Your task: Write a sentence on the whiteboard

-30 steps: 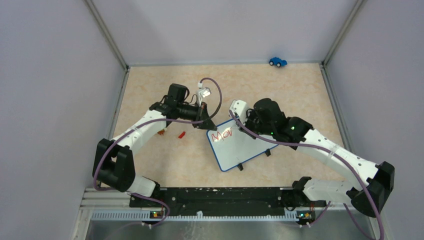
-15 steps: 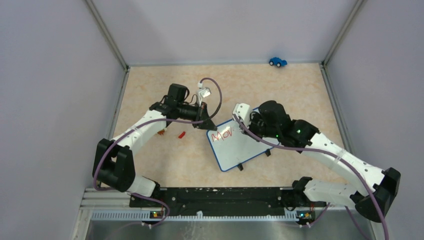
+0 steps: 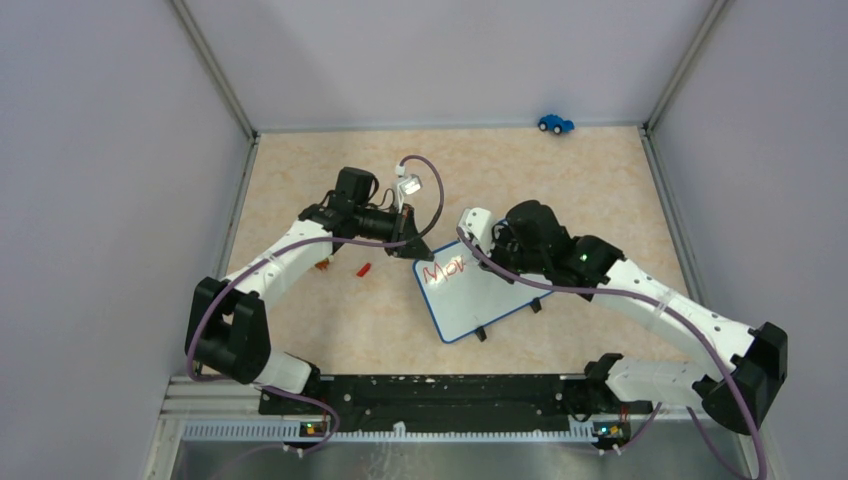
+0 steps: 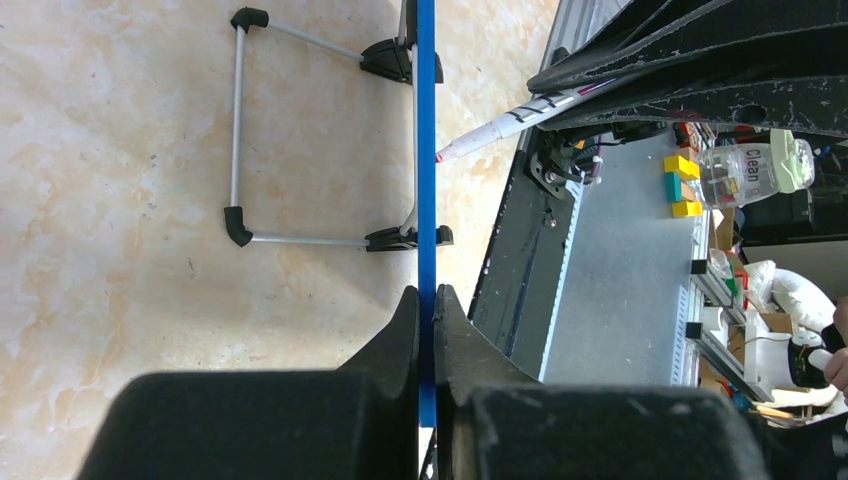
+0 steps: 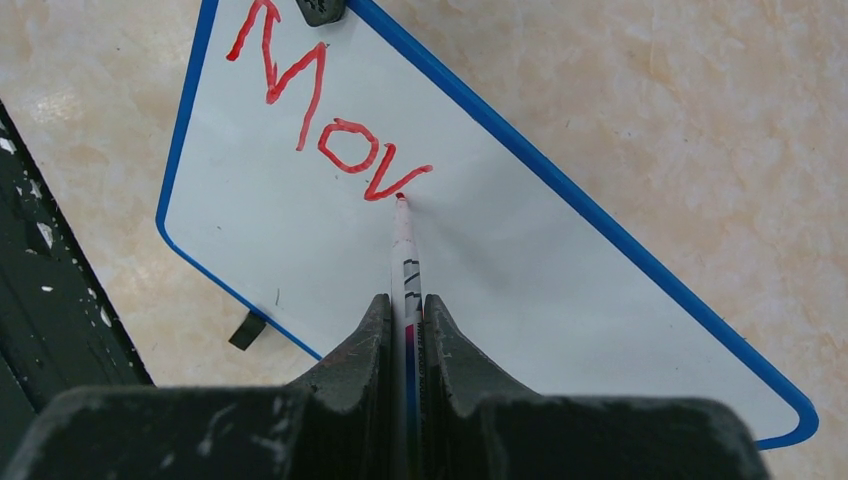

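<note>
Marker [image 5: 404,255] back touching sentence [image 5: 322,120]; whiteboard [image 5: 520,290] unmoved.

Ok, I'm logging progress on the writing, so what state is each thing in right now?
whiteboard: rim clamped by the left gripper, mostly blank.
sentence: unfinished, only "Mov" in red.
marker: uncapped, tip touching the board just after the "v".
left gripper: shut on the whiteboard.
right gripper: shut on the marker.
toy car: standing alone by the far wall.

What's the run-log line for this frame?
phase: writing | left gripper: shut on whiteboard edge | right gripper: shut on marker | lettering: "Mov", tip at v
</note>
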